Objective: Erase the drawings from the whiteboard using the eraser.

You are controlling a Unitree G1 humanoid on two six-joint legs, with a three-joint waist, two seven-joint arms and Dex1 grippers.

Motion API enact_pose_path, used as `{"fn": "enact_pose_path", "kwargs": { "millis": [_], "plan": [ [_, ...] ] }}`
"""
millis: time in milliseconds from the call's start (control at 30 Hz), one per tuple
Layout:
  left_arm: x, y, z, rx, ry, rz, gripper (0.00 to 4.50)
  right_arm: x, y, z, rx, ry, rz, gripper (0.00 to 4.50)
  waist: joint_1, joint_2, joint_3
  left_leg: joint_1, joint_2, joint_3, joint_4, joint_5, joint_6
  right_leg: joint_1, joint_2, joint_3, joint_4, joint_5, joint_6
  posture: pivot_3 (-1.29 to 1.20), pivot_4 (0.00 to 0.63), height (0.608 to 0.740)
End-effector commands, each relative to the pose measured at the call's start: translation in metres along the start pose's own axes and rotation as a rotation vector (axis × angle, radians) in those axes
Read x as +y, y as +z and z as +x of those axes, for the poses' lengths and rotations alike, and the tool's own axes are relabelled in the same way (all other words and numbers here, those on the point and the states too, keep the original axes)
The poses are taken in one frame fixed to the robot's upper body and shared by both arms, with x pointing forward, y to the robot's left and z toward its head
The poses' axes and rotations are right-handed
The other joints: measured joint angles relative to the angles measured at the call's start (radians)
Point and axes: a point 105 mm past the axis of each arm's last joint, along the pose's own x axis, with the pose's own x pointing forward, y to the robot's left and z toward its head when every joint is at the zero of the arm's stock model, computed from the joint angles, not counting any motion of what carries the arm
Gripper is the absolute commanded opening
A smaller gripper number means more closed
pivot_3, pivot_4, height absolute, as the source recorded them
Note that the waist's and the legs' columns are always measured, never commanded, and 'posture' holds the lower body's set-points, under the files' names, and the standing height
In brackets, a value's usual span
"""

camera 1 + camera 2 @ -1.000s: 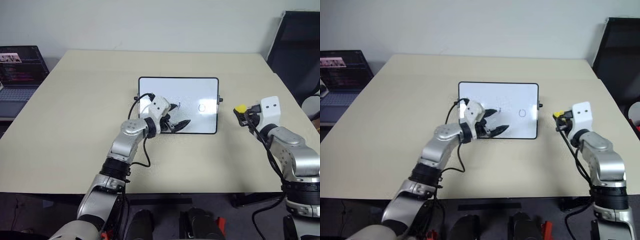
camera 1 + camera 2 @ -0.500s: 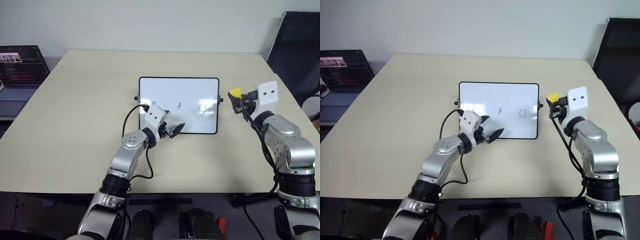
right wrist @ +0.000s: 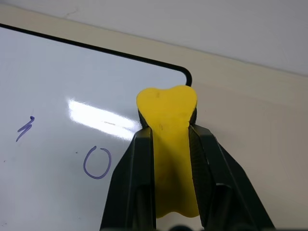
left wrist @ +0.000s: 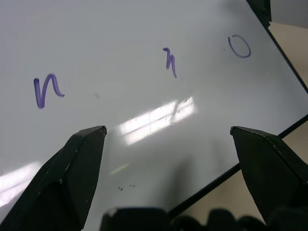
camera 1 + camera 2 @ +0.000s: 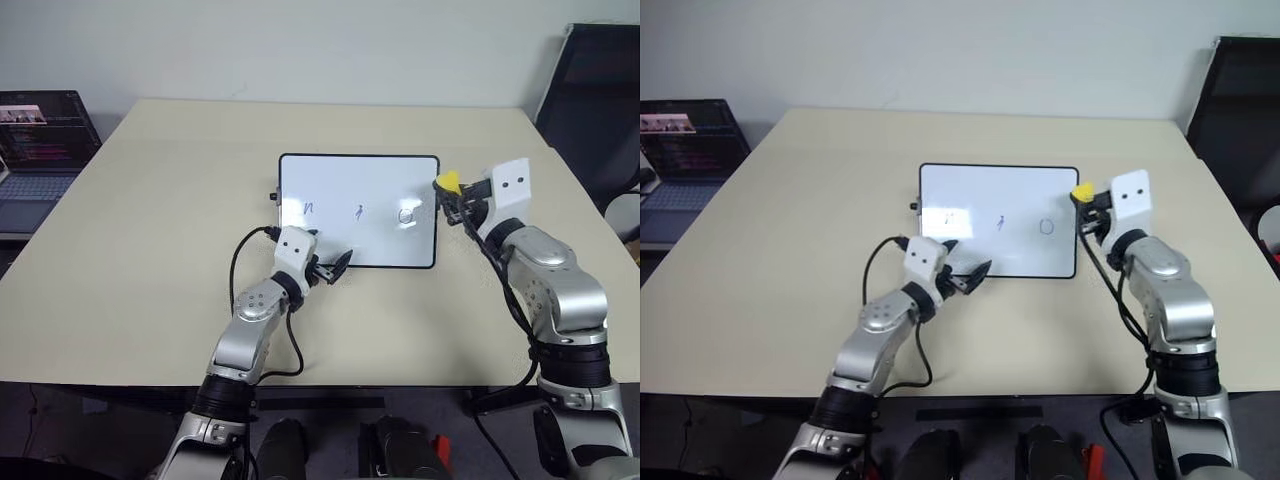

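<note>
- The whiteboard (image 5: 358,211) lies flat near the middle of the beige counter (image 5: 150,250), long side across my view, black frame all round.
- The drawings (image 4: 168,60) sit in one row across the board: an "n"-like squiggle (image 4: 46,90) toward my left, a short stroke in the middle, and a small circle (image 3: 97,162) toward my right. All three marks are intact.
- My right gripper (image 3: 168,139) pinches the eraser (image 3: 168,144) between its two black fingers; the yellow block is squeezed at the waist and bulges past the fingertips.
- In the head views the eraser (image 5: 448,182) is at the whiteboard's right edge, near the upper right corner, with the circle just beside it on the board. Whether it touches the surface cannot be told.
- My left gripper (image 5: 330,268) is spread wide and holds nothing. Its fingers (image 4: 72,168) hang over the near edge of the whiteboard, below the squiggle and the stroke.
- A laptop (image 5: 40,140) stands open off the counter's left side, and a dark chair (image 5: 595,100) is at the far right.
</note>
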Motion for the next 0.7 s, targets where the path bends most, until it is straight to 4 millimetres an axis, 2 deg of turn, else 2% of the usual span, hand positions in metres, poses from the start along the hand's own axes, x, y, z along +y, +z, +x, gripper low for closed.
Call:
{"fn": "enact_pose_path", "kwargs": {
  "millis": [33,267,433,700],
  "plan": [
    [-0.001,0.021,0.002,-0.071,-0.004,0.028,4.5,0.021,0.016,0.008,-0.081,0.063,-0.03,0.66,-0.001,0.0,0.0,0.0,0.0,0.0,0.0,0.0,0.0,0.0,0.0,0.0,0.0,0.0,0.0,0.0,0.15,0.74],
    [0.002,0.026,0.003,-0.082,-0.007,0.037,4.5,0.032,0.004,0.02,-0.059,0.107,-0.037,0.66,0.003,0.0,0.0,0.0,0.0,0.0,0.0,0.0,0.0,0.0,-0.001,0.0,0.0,0.0,0.0,0.0,0.15,0.74],
    [0.004,0.033,0.002,-0.096,-0.002,0.037,4.5,0.022,-0.015,0.025,0.05,0.041,-0.064,0.66,0.003,0.0,0.0,0.0,0.0,0.0,0.0,0.0,0.0,0.0,0.0,0.0,0.0,0.0,0.0,0.0,0.15,0.74],
    [0.004,0.038,0.003,-0.103,0.003,0.036,4.5,0.026,-0.029,0.021,0.13,0.04,-0.087,0.66,0.003,0.0,0.0,0.0,0.0,0.0,0.0,0.0,0.0,0.0,0.0,0.0,0.0,0.0,0.0,0.0,0.15,0.74]
  ]
}}
